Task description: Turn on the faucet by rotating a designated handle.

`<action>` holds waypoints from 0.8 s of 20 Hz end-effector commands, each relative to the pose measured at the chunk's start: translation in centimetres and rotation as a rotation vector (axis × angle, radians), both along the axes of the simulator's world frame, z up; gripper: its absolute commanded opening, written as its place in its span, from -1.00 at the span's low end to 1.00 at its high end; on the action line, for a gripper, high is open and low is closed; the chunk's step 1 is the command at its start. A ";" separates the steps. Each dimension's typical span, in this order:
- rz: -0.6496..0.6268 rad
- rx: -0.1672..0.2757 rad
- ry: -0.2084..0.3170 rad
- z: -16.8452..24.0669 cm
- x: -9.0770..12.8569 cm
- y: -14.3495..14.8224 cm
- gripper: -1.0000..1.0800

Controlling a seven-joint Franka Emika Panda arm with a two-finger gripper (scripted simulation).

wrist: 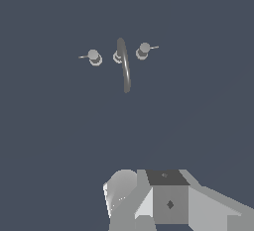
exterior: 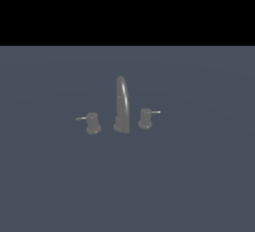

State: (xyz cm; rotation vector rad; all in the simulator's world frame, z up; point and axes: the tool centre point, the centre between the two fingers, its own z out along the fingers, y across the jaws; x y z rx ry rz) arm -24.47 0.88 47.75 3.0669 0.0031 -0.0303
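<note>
My claw point(wrist: 149, 200) shows only its body, state unclear; approaching from afar, I risk turning the left-pointing twin handle point(exterior: 92, 122) instead of the designated handle point(exterior: 146, 118).

The exterior view looks from the front and a bit above, far back, at the small dull-grey metal faucet point(exterior: 121, 105) in the middle of the flat blue-grey floor point(exterior: 199, 186). The wrist view looks down from high up. Both views share the faucet point(wrist: 124, 64).
</note>
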 end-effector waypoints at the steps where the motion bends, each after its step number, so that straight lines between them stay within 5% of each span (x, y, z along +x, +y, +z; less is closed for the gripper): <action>1: -0.036 -0.001 -0.002 -0.4 1.2 -0.1 -1.00; 16: -0.392 -0.005 -0.031 -6.8 12.3 -2.1 -1.00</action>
